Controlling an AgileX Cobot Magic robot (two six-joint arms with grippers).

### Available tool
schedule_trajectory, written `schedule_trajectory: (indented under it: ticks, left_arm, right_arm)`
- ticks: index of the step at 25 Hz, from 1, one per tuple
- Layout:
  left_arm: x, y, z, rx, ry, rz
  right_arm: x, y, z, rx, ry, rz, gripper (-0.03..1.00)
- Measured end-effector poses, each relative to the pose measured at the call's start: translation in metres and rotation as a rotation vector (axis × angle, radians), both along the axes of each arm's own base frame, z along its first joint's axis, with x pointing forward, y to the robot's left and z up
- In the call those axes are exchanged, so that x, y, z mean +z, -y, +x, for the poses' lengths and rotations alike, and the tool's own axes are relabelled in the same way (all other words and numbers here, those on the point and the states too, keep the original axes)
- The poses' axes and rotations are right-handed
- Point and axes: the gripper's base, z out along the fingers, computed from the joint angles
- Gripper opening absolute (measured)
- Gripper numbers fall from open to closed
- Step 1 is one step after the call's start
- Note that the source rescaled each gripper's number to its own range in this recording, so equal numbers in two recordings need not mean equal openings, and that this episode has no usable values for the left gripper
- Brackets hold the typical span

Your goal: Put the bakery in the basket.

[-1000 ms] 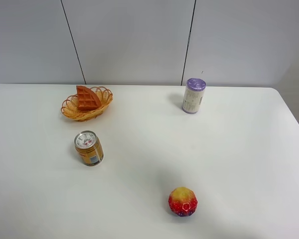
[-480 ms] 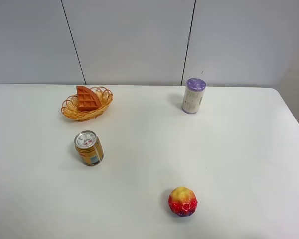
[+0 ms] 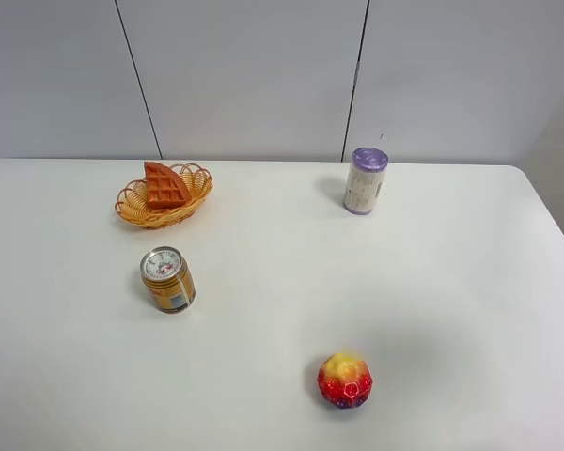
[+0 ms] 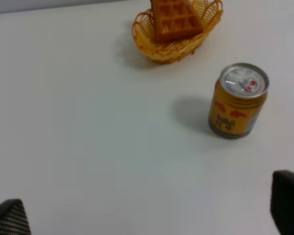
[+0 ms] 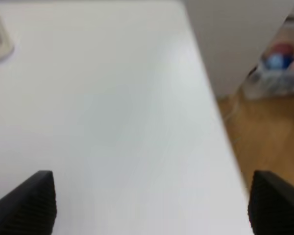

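The orange-brown waffle slice [image 3: 165, 185] lies inside the oval wicker basket [image 3: 133, 211] at the back left of the white table. Both also show in the left wrist view, the waffle slice [image 4: 175, 20] in the basket [image 4: 152, 46]. Neither arm appears in the exterior high view. My left gripper [image 4: 147, 208] is open and empty, its fingertips [image 4: 10, 218] wide apart over bare table, well short of the basket. My right gripper [image 5: 149, 203] is open and empty over the table's right side.
A gold drink can [image 3: 166, 279] stands in front of the basket, also in the left wrist view [image 4: 237, 102]. A purple-lidded canister [image 3: 365, 180] stands at the back right. A red-and-yellow ball [image 3: 345, 380] sits near the front. The table's right edge [image 5: 210, 93] drops to a wood floor.
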Motion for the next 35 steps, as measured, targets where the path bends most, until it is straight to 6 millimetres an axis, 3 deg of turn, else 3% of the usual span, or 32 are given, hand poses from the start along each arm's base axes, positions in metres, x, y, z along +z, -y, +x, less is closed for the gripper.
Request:
schedule_trajectory:
  ticks: [4,9,18,35]
  left_arm:
    - [0.0,0.0,0.0,0.0,0.0,0.0]
    - [0.0,0.0,0.0,0.0,0.0,0.0]
    - [0.0,0.0,0.0,0.0,0.0,0.0]
    - [0.0,0.0,0.0,0.0,0.0,0.0]
  right_arm:
    - [-0.056,-0.006,-0.011,0.026,-0.029,0.067,0.52]
    - [-0.083,-0.013,-0.017,0.067,-0.013,0.138,0.52]
    - [-0.084,-0.021,-0.034,0.197,0.128,0.07,0.52]
    - [-0.085,-0.019,-0.034,0.164,0.131,0.059,0.52]
